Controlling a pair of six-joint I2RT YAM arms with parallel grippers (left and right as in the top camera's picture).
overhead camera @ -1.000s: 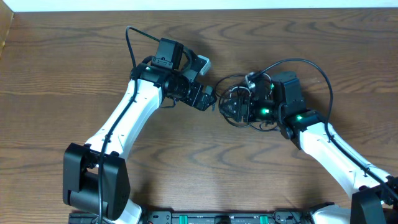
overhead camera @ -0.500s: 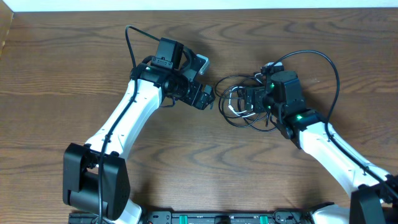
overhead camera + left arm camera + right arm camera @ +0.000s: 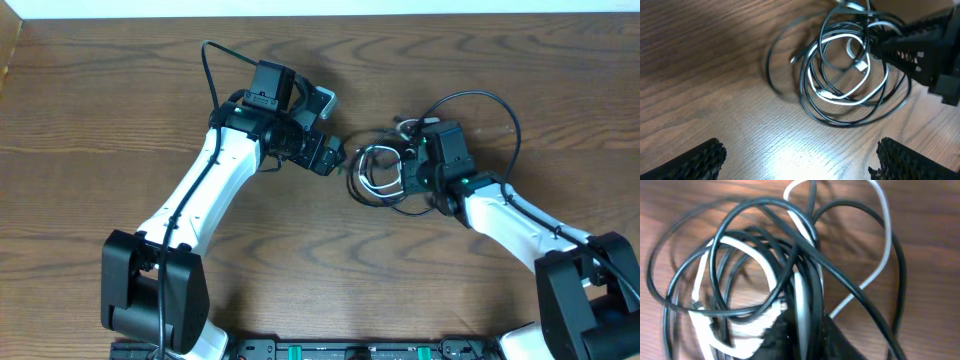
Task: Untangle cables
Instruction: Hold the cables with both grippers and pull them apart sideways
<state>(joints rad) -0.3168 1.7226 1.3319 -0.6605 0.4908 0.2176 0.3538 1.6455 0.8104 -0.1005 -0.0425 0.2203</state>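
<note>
Cables (image 3: 378, 178): one knot of small loops near the middle of the table (image 3: 300, 260), with black cords wound over and through a shorter white cable (image 3: 832, 96).
Right gripper (image 3: 408, 172): at the knot's 3 o'clock edge, pinching a bunch of strands. Black and white run into it together.
Left gripper (image 3: 338, 160): just beside the knot at 9 o'clock, spread wide, holding nothing.
Step in hand: I judge it to be closing the right gripper on a bunch of strands.
Doing it well: I'd pin the 9 o'clock loops with the left gripper and draw the right away slowly, so the knot opens rather than tightens.
Around: the right arm's wire (image 3: 505, 115) arcs at 2 o'clock, near the knot.
In the way: that wire could snag, and the loops cross many times.
</note>
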